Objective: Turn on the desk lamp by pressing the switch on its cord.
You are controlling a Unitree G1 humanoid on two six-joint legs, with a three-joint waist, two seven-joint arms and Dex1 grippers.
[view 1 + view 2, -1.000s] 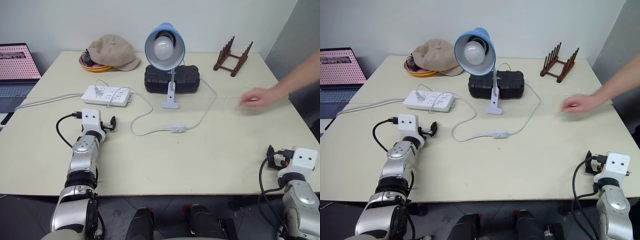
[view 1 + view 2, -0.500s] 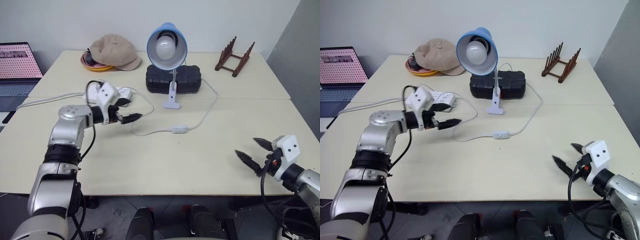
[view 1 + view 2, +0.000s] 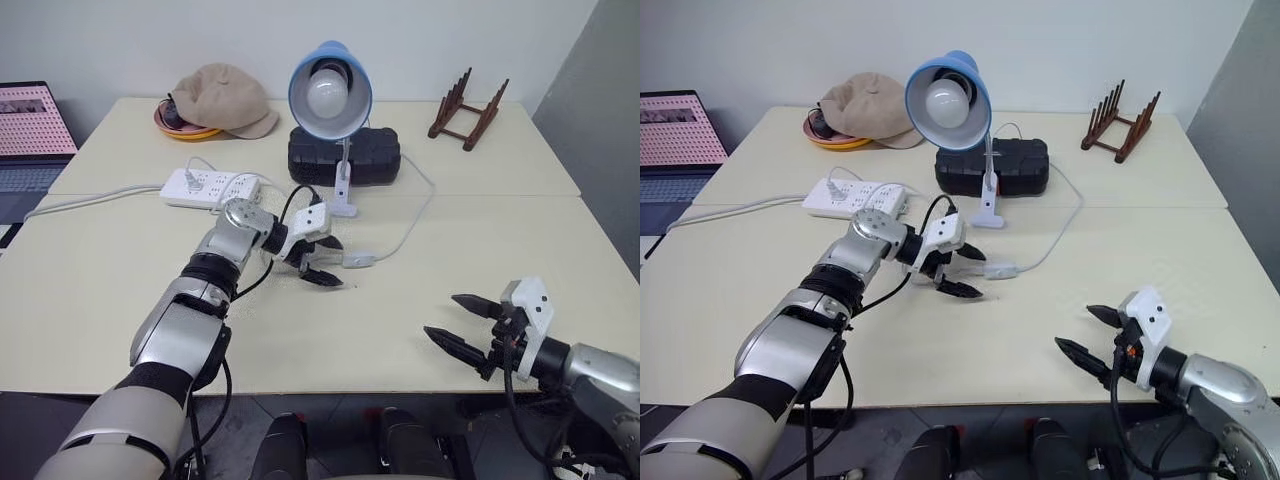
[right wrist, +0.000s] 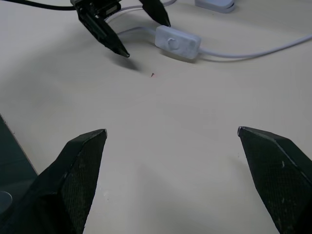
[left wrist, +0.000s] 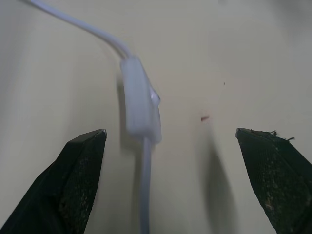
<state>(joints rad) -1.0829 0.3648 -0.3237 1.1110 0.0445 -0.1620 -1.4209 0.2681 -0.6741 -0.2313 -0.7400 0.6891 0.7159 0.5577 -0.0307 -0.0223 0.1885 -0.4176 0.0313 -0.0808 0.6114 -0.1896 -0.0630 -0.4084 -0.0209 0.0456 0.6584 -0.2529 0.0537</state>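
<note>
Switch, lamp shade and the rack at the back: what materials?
Switch: looks like smooth white moulded plastic, soft sheen. Shade: glossy light blue, painted metal or plastic, can't tell. Rack: dark reddish-brown slats, probably stained wood.
</note>
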